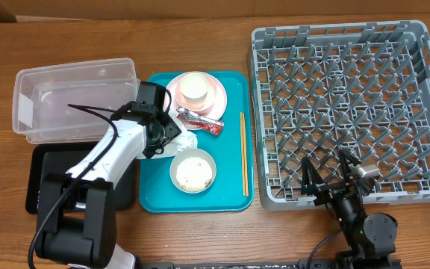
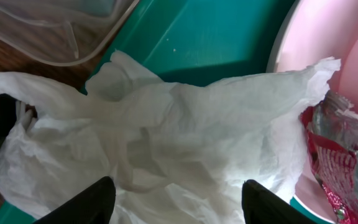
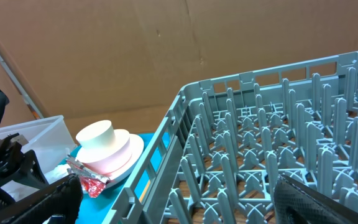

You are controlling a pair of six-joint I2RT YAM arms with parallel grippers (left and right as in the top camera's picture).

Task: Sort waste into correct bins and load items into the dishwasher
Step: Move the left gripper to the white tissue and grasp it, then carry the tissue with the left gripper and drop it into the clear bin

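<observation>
My left gripper hangs open right over the crumpled white napkin on the teal tray; in the left wrist view its fingertips straddle the napkin. The red wrapper lies on the pink plate under the cream cup; the wrapper and plate also show in the left wrist view. A bowl with rice crumbs and chopsticks lie on the tray. The clear tub and black tray are at left. My right gripper is open at the grey rack.
The teal serving tray sits between the bins and the rack. The rack's near wall is beneath the right gripper. The cup on the plate and the wrapper show in the right wrist view.
</observation>
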